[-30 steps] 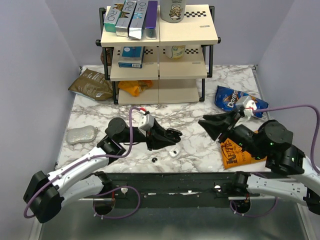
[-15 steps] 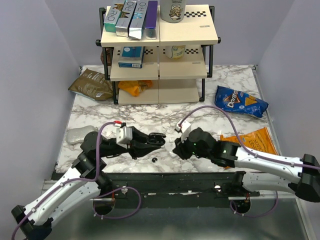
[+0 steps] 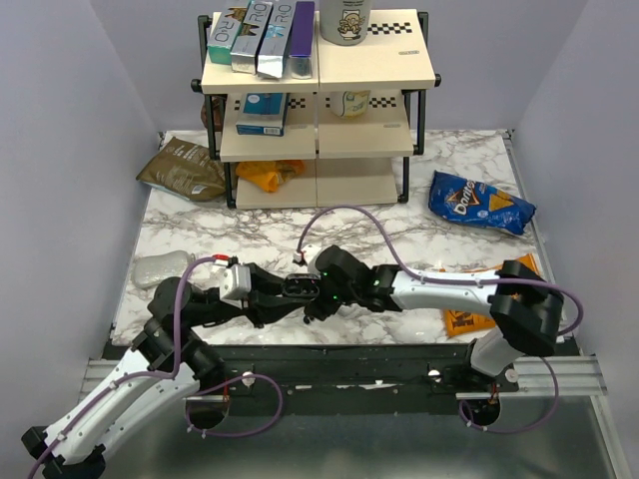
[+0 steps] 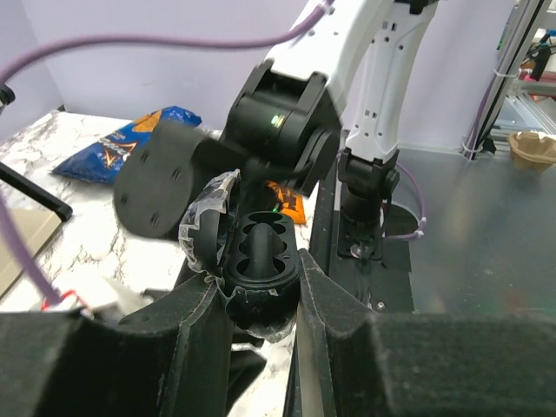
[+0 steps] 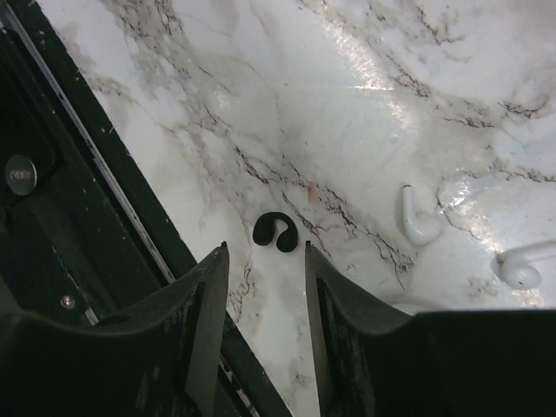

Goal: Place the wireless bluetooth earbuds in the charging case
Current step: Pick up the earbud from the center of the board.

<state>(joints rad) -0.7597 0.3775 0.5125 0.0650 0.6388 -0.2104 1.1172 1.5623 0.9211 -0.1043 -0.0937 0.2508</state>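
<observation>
My left gripper (image 3: 292,290) is shut on the black charging case (image 4: 261,261) and holds it above the table near the front edge. The case's lid (image 4: 207,233) stands open, with clear film round it, and both sockets look empty. My right gripper (image 5: 265,252) is open and points down just above the table, well below the case. A small black earbud piece (image 5: 276,232) with two rounded lobes lies on the marble just past its fingertips, in line with the gap. The top view shows the piece just at the front edge of the right gripper (image 3: 314,303).
Two white earbuds (image 5: 420,221) (image 5: 526,268) lie to the right of the black piece. The black front rail (image 5: 52,174) runs close on its left. A shelf rack (image 3: 318,110) stands at the back. Snack bags lie at right (image 3: 479,205) (image 3: 477,317) and back left (image 3: 185,168).
The right arm has swung left and down to the front edge, with its open gripper now over the black piece. The left gripper, still holding the case, has drawn back slightly.
</observation>
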